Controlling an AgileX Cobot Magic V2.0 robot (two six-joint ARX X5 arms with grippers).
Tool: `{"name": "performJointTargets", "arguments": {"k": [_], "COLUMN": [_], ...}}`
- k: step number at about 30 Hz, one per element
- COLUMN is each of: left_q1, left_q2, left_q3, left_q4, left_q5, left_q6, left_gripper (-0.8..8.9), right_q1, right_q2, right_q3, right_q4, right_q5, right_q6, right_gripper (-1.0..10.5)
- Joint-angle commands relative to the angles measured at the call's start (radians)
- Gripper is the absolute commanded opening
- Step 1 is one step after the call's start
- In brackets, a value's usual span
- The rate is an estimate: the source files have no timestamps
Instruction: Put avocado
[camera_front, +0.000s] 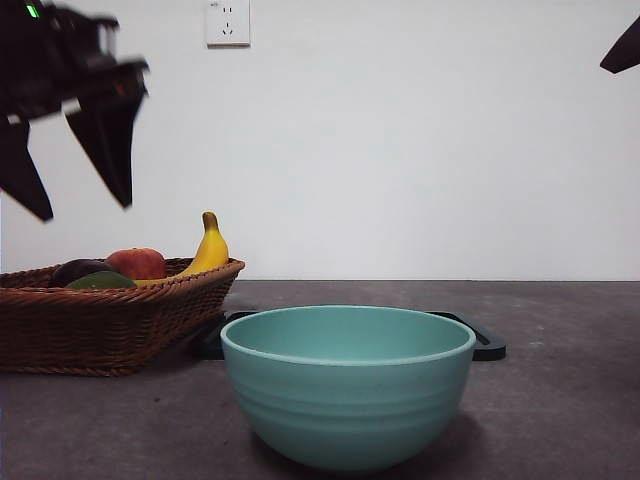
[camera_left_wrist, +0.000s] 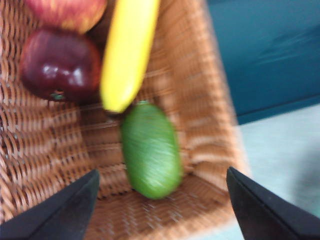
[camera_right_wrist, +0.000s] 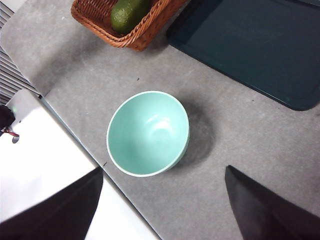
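Grey desk (camera_front: 560, 400), teal bowl (camera_front: 348, 385) nearest, wicker basket (camera_front: 100, 325) behind.
Left pincer (camera_front: 75, 195) hung wide open and empty above the avocado (camera_left_wrist: 151, 150) in the basket; crowding banana (camera_left_wrist: 127, 50) might get nudged. Right pincer (camera_right_wrist: 160, 210) waited, spread, empty.

A green avocado (camera_left_wrist: 151, 151), yellow banana (camera_left_wrist: 127, 50) and maroon fruit (camera_left_wrist: 60, 65) are seen in a brown woven basket (camera_left_wrist: 205, 115), beside a mint bowl (camera_front: 348, 385).

woven wicker basket (camera_front: 110, 320), glossy bowl (camera_front: 348, 395)
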Motion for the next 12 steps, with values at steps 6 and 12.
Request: {"name": "performJointTargets", "arguments": {"k": [6,12], "left_q1": [-0.010,-0.013], "left_q2": [0.139,0.227], "left_q3": [0.024,0.024], "left_q4": [0.048,0.088], "left_q5": [-0.012,-0.033], "left_q6": [0.019,0.020], "left_gripper": [4.05,4.05], "right_q1": [0.006,0.006], "right_q2": [0.007,0.007], "right_q3": [0.019,0.019], "right_q4": [0.003,0.003], "right_q5": [-0.001,-0.001], "right_q6": [0.011,0.011], "right_gripper": [3.9,3.9]}}
